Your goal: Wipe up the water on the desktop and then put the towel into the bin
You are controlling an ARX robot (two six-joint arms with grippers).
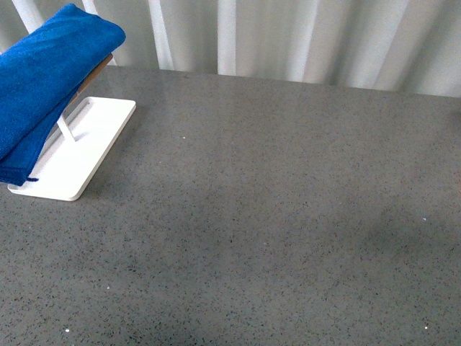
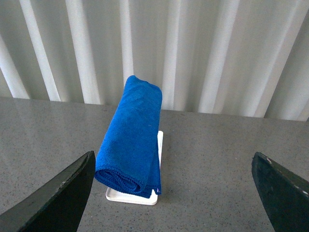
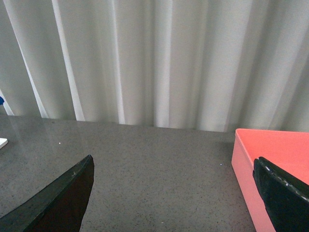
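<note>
The towel (image 1: 43, 79) lay folded over a stand on the white tray (image 1: 101, 140), in the upper left of the front view, on the desktop (image 1: 274, 216). The left gripper (image 2: 172, 164) and right gripper (image 3: 174, 166) were both spread wide, holding nothing. A red bin (image 3: 275, 154) stood near the right gripper.

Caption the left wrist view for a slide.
Open left gripper facing the folded blue towel propped over a white tray on the speckled grey desktop, pale curtain behind.
</note>
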